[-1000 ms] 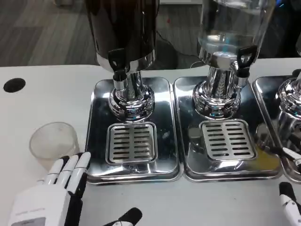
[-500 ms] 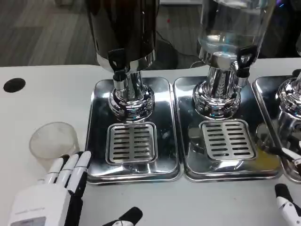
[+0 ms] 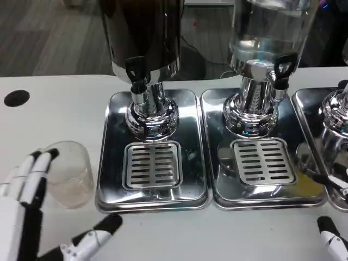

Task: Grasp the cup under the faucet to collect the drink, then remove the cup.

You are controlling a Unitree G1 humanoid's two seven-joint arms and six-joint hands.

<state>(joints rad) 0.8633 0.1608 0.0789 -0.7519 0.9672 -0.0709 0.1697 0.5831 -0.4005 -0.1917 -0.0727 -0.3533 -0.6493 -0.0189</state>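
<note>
A clear plastic cup stands on the white table just left of the left steel drip tray. My left hand is at the bottom left. Its fingers lie against the cup's left side and its thumb reaches out below the cup, apart from it. The hand looks open, with the cup between fingers and thumb. The dark dispenser's faucet hangs over the slotted grate, which has nothing on it. Only the fingertips of my right hand show at the bottom right edge, spread and holding nothing.
A second dispenser with a clear tank and its own tray stands to the right. Part of a third one is at the right edge. A black round hole marks the table at far left.
My left hand has swung left, so its fingers now lie at the cup's left and its thumb below it. More of the cup's lower part shows now.
</note>
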